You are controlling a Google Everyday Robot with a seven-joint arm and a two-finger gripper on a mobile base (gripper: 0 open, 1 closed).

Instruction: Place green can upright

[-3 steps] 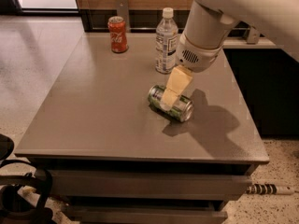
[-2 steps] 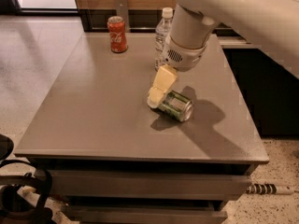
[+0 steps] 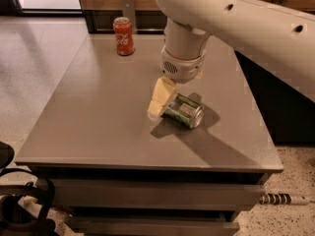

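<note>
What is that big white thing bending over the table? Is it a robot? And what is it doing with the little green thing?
Yes, it is a robot. The big white shape is its arm, a bit like yours, with a bend in it. There is just one camera, and it looks down at the table from above. At the end of the arm is a pale yellow tool for grabbing things. It is low over the grey table, right against the left end of a green can. The green can is lying on its side, and the robot's job is to stand it up. The tool is not gripping it. At the back of the table a red can stands upright by itself.
</note>
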